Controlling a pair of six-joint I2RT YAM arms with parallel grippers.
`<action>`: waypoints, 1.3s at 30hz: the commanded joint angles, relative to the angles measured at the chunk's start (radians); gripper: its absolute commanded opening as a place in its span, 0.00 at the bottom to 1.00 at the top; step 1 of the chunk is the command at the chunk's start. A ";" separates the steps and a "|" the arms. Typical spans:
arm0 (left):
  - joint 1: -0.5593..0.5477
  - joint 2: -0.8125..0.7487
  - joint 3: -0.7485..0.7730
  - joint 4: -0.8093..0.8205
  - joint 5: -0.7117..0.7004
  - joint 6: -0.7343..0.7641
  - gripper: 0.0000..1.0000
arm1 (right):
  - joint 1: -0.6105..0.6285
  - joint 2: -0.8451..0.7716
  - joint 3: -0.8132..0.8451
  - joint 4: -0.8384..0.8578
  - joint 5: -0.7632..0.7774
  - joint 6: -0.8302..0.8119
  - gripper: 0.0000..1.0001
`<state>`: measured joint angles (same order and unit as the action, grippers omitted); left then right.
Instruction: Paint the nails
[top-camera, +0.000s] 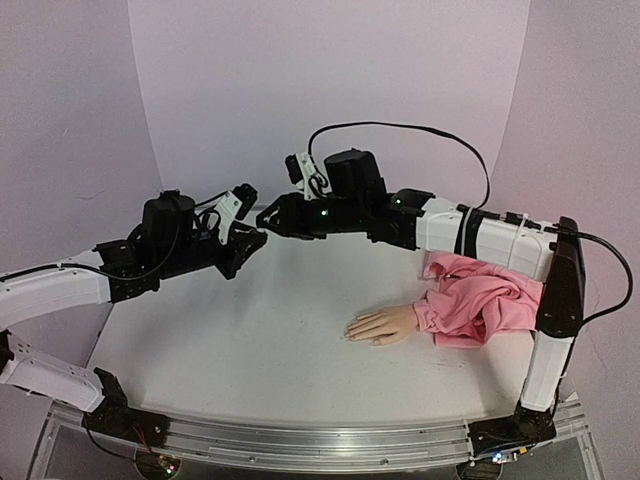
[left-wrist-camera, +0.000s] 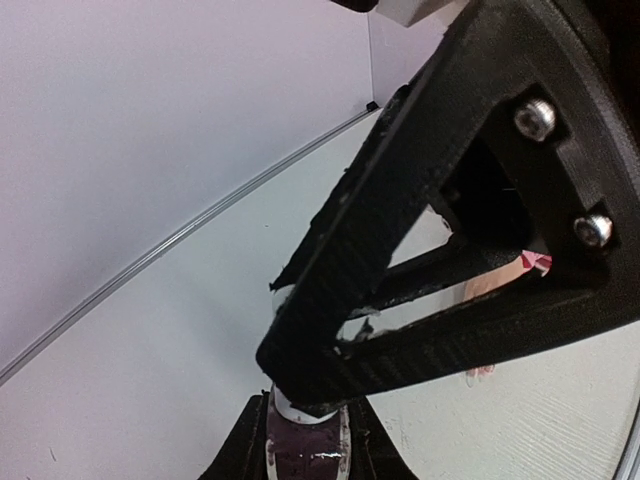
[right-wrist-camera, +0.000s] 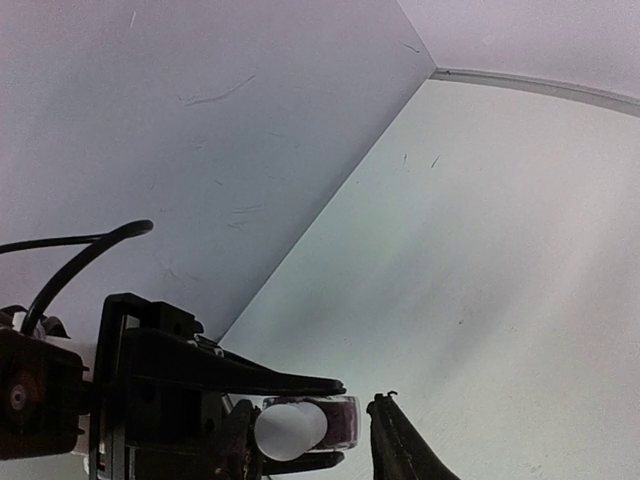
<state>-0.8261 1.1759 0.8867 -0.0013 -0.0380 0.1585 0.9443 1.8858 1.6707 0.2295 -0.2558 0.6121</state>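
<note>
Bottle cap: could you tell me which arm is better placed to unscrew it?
Right, probably: the right gripper is at the white cap, while the left gripper holds the bottle.

nails (top-camera: 352, 329): too small to tell polish | bottle (left-wrist-camera: 308, 450): cut off at bottom edge

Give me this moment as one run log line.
left jaws: shut on polish bottle | right jaws: around its cap, grip unclear | mannequin hand: lying on table, untouched
</note>
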 joint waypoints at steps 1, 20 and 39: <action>-0.010 -0.006 0.011 0.052 0.005 0.012 0.00 | 0.006 0.014 0.030 0.075 -0.030 0.016 0.35; 0.013 0.008 0.047 0.046 0.966 -0.013 0.00 | -0.080 -0.245 -0.326 0.145 -0.707 -0.379 0.00; -0.035 -0.028 -0.004 0.043 0.302 0.124 0.00 | -0.081 -0.387 -0.426 0.116 -0.274 -0.321 0.60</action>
<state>-0.8371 1.2350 0.9066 -0.0158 0.7052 0.1158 0.8829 1.5482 1.1889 0.3405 -0.7906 0.2020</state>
